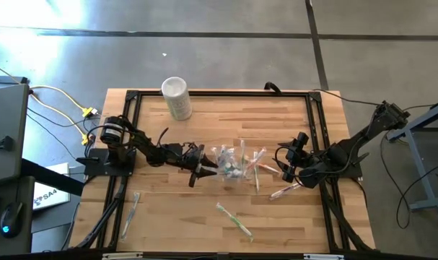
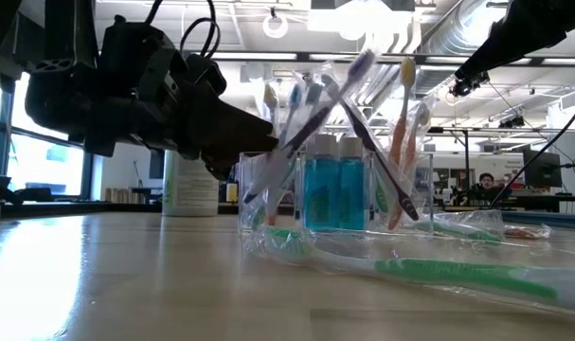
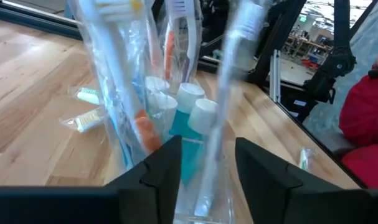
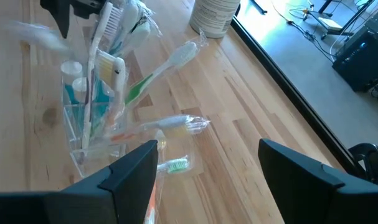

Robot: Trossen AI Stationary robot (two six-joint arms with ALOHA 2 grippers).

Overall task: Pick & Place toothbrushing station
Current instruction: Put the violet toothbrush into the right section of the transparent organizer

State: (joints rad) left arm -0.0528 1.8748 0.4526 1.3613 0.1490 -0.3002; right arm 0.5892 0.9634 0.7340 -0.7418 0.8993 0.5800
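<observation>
The clear cup [image 1: 231,166] stands upright near the table's middle, holding several wrapped toothbrushes [image 2: 363,104] and teal bottles with white caps [image 3: 192,102]. My left gripper [image 3: 207,168] reaches in level from the table's left, right at the cup, and is open. Its two fingers stand on either side of a clear wrapped toothbrush [image 3: 225,93] that leans upright in the cup, with a gap on each side. My right gripper [image 4: 207,168] hangs open above the table to the cup's right, tipped down toward it, with nothing between its fingers.
A tall white cylinder [image 1: 177,97] stands at the back of the table, a little left of the middle. Loose wrapped toothbrushes lie near the front left [image 1: 132,209], front middle [image 1: 237,220] and right of the cup [image 1: 283,191]. Black frame rails [image 1: 316,130] edge the table. A person in red [image 3: 369,124] is beyond the table.
</observation>
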